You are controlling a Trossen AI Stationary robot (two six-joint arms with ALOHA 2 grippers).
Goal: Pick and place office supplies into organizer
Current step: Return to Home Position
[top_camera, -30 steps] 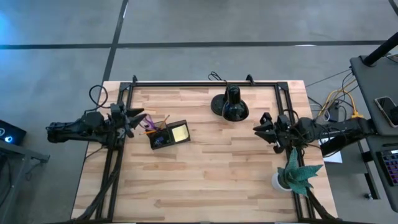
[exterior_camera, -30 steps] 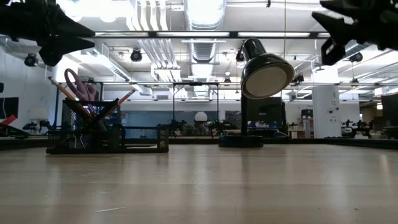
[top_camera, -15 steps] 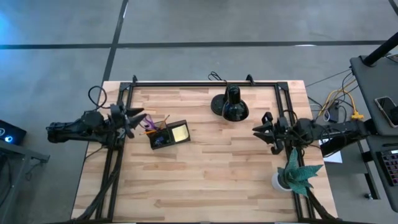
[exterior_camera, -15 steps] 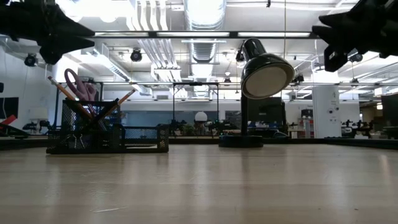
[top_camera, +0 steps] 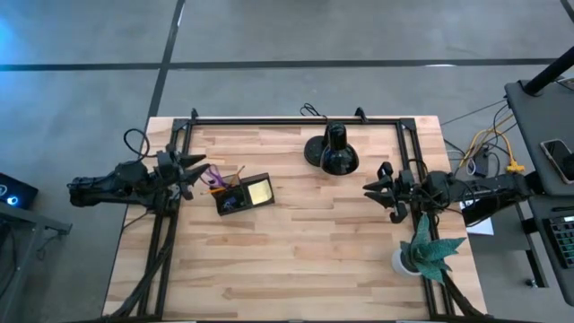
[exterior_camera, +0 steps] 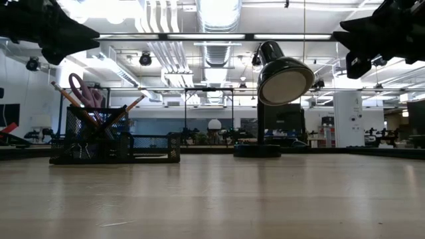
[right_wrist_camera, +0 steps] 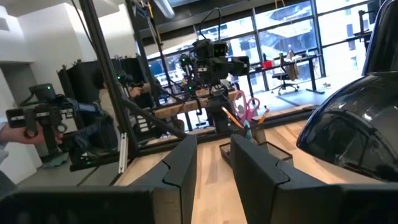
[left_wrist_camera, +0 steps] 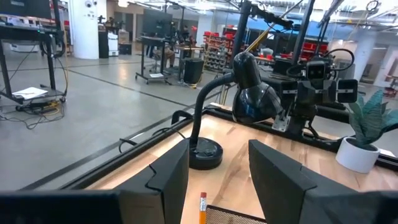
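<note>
Left fingers and right fingers hang released, empty; just ahead of the left pair, the organizer holds a light, stiff pencil, likely best pinched mid-shaft.

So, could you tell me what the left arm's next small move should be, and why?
Probably swing the open left gripper towards the front and turn it, so its fingers point at the orange pencil in the small black mesh organizer. The purple-handled scissors, orange pencil and yellow sticky-note pad sit in it, no loose supplies show on the wooden table, and the right gripper waits open.
</note>
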